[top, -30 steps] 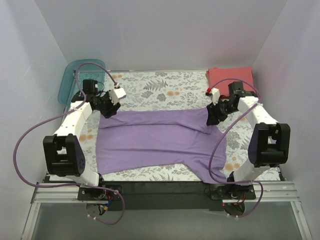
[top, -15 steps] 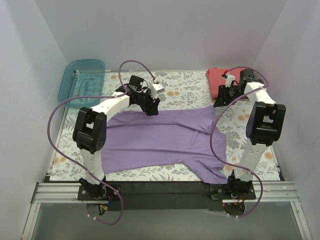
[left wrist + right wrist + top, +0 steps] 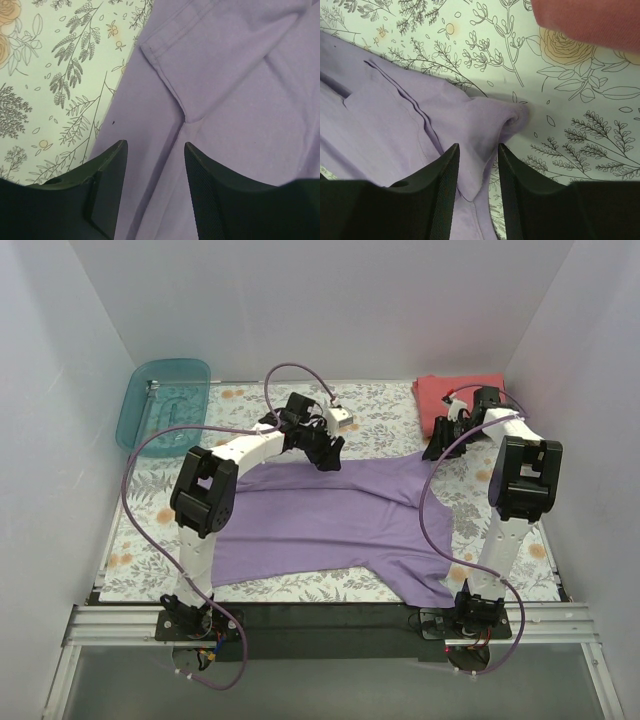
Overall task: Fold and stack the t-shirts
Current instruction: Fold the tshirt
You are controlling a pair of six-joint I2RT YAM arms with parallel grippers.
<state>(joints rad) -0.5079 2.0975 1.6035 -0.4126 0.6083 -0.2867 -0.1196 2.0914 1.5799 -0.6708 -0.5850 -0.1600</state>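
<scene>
Top external: coral shirt (image 3: 462,395) sits folded at far right corner; lavender shirt (image 3: 330,515) lies mid-table, only partly folded, not stacked. Left gripper (image 3: 155,145) and right gripper (image 3: 478,147) both spread, empty, over its far edge

1 lavender t-shirt (image 3: 330,515), 1 coral-red t-shirt (image 3: 440,393) — 1 teal bin (image 3: 150,380)

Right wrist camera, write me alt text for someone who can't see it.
The right gripper, jaws apart, hangs over a bunched corner of the lavender shirt, which lies on a floral table cover. The edge of the coral-red shirt shows at the top right.
</scene>
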